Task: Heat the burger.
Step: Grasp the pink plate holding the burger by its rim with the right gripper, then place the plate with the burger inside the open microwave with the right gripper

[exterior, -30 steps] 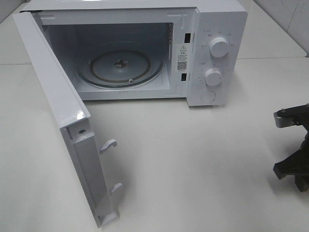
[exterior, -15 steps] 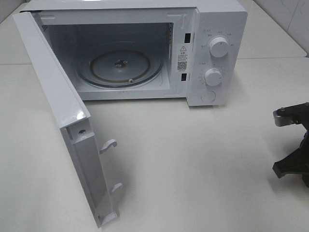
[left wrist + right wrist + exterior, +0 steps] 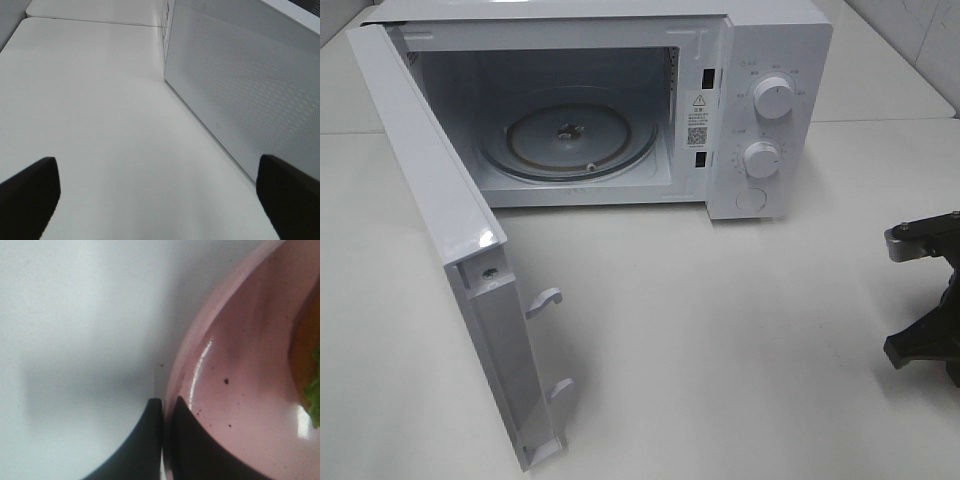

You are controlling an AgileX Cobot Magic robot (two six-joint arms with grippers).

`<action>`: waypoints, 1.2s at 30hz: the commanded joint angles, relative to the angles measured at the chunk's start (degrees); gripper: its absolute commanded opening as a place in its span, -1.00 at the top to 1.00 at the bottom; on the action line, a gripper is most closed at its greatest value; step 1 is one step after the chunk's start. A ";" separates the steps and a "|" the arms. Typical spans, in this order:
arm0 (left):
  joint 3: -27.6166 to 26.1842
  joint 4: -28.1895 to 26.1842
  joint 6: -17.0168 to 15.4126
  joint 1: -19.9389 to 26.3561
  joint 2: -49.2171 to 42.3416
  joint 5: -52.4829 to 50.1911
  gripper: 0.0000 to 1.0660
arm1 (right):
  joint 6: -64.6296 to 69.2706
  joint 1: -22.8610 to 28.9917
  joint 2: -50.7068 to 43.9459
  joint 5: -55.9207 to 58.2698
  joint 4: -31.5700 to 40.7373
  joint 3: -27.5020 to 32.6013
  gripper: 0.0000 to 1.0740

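In the right wrist view, a sliver of the burger [image 3: 309, 365] shows as orange bun and green lettuce on a pink plate [image 3: 240, 370]. My right gripper [image 3: 164, 412] is shut on the plate's rim, one dark finger outside and the other inside. In the exterior high view only part of the right arm [image 3: 926, 300] shows at the right edge; the burger and plate are out of frame there. My left gripper [image 3: 160, 200] is open over bare table beside the microwave's perforated open door [image 3: 240, 85], holding nothing.
The white microwave [image 3: 770, 110] stands at the back with its door [image 3: 450, 240] swung wide open toward the front left. The glass turntable [image 3: 570, 140] inside carries nothing. Two knobs [image 3: 773, 98] are on its right panel.
The right arm has stayed in about the same place at the edge of the exterior high view. The microwave and its door have not moved.
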 commanded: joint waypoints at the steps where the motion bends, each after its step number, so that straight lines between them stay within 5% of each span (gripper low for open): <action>1: 0.11 0.06 -0.11 0.29 -0.23 0.11 -0.88 | 1.32 2.29 0.11 1.26 -1.55 0.23 1.00; 22: 0.11 0.06 -0.11 0.29 -0.23 0.11 -0.88 | 14.73 14.04 0.11 9.00 -15.76 0.17 1.00; 36: 0.11 0.06 -0.11 0.29 -0.23 0.11 -0.88 | 16.04 15.24 -9.80 13.35 -20.86 0.17 1.00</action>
